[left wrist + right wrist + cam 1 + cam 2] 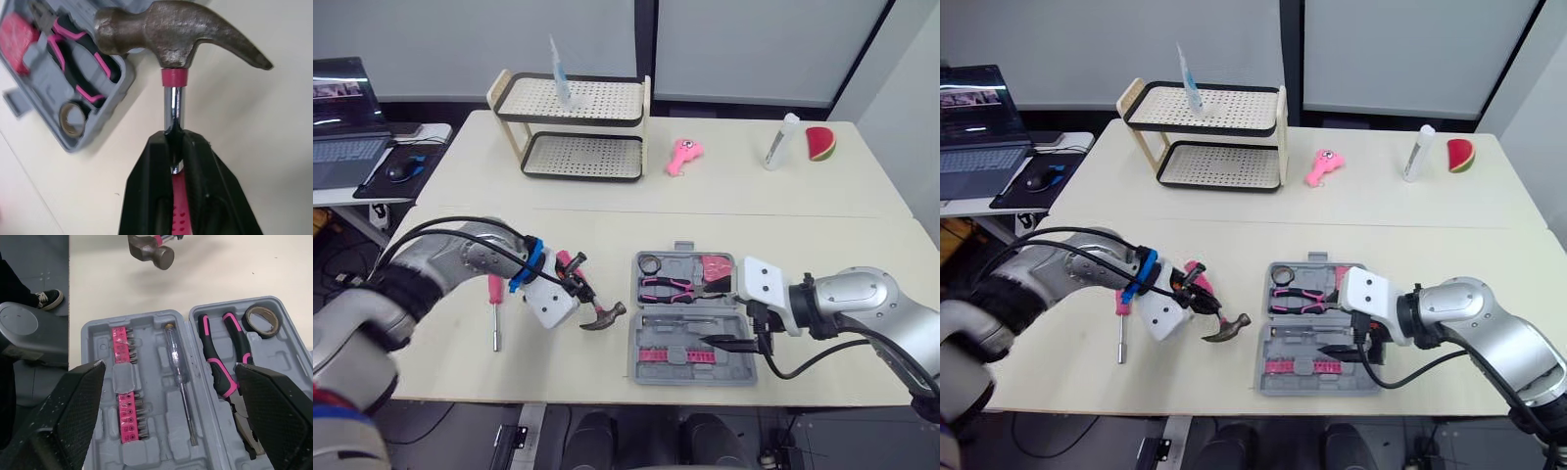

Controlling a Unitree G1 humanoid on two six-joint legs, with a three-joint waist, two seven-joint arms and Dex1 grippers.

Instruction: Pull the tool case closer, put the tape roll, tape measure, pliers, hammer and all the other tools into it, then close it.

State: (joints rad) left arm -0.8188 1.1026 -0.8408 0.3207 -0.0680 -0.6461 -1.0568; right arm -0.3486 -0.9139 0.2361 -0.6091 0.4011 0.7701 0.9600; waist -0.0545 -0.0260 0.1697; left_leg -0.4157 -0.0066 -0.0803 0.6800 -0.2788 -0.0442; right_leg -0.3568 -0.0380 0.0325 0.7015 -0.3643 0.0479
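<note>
The grey tool case [750, 364] lies open near the table's front edge. Inside it are the tape roll [650, 262], pink-handled pliers [668, 287], a pink tape measure [717, 266], pink bits [124, 406] and a clear-handled screwdriver [178, 372]. My left gripper [576, 289] is shut on the hammer [603, 315] at its shaft, just left of the case, and the head hangs low over the table. A pink screwdriver [495, 308] lies on the table further left. My right gripper [724, 313] hovers open over the case's right half, holding nothing.
A two-tier rack [573, 127] stands at the back left. A pink toy [685, 155], a white bottle [781, 142] and a watermelon slice [820, 143] sit along the back. A laptop [342, 127] rests on a side desk to the left.
</note>
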